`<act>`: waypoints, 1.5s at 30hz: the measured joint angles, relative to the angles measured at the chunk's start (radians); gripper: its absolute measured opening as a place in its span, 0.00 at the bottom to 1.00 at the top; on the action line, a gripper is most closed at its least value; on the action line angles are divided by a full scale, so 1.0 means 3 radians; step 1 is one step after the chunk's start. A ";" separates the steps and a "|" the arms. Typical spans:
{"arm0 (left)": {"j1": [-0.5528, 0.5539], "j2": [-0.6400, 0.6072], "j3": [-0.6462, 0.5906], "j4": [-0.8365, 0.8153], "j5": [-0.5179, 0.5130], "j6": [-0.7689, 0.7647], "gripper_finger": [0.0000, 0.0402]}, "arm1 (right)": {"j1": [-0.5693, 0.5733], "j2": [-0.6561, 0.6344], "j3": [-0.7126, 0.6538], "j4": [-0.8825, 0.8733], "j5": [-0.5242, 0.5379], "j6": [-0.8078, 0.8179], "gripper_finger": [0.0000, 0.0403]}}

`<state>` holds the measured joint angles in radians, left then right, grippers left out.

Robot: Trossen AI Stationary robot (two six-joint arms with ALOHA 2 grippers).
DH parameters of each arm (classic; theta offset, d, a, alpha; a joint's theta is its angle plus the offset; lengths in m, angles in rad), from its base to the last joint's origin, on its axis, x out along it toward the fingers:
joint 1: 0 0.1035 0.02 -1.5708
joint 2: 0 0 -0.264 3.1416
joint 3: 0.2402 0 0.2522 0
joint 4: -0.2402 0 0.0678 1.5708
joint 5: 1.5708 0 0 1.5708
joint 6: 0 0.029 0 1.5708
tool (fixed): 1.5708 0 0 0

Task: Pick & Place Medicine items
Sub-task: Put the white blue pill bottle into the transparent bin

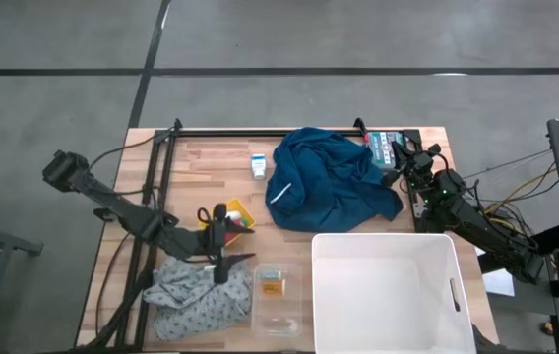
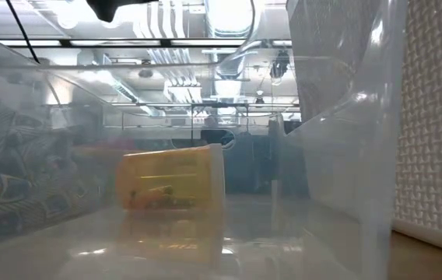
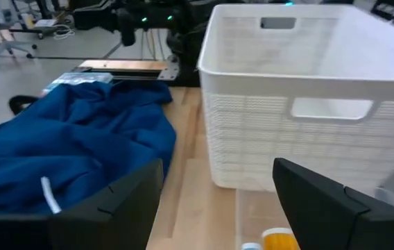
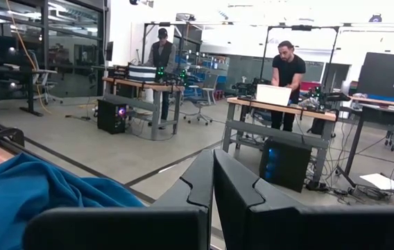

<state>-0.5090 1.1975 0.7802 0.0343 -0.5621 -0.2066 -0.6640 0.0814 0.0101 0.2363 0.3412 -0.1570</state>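
Left pincer (image 1: 221, 265) hangs with fingers spread apart; right pincer (image 4: 213, 182) rests with fingers pressed together.

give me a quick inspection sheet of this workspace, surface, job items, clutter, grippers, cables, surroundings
surface: wooden table with a black frame along its far and left edges.
job's things: small white carton with blue print on bare wood beside the blue cloth; orange-amber item inside a clear container.
clutter: grey patterned cloth at the near left; white basket at the near right; yellow object by the left arm; a printed pack at the far right.
grippers: left gripper open, empty, beside the clear container; right gripper shut, parked at the far right edge.
cables: wires trail off the right side.
surroundings: concrete floor; people at benches in the room beyond.
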 joint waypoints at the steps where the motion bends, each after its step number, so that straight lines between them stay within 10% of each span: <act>1: 0.0029 0.0015 -0.0001 -0.0015 -0.0002 -0.0001 0.70 | 0.0000 0.0000 0.0000 0.0000 -0.0001 0.0000 0.02; 22: 0.0314 -0.0025 0.0046 -0.1219 -0.0853 -0.0791 0.70 | 0.0000 0.0000 0.0000 0.0000 0.0000 0.0000 0.02; 38: 0.2159 0.0008 0.0328 -0.1301 0.1029 -0.0618 0.70 | 0.0000 0.0000 0.0000 0.0000 -0.0001 0.0000 0.02; 45: 0.2656 0.0234 0.0432 -0.1401 0.1242 -0.0722 0.70 | 0.0000 0.0000 0.0000 0.0000 -0.0001 0.0000 0.02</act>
<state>0.2877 1.2677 0.9099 -0.3860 -0.1895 -0.4233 -0.6639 0.0814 0.0101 0.2363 0.3411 -0.1570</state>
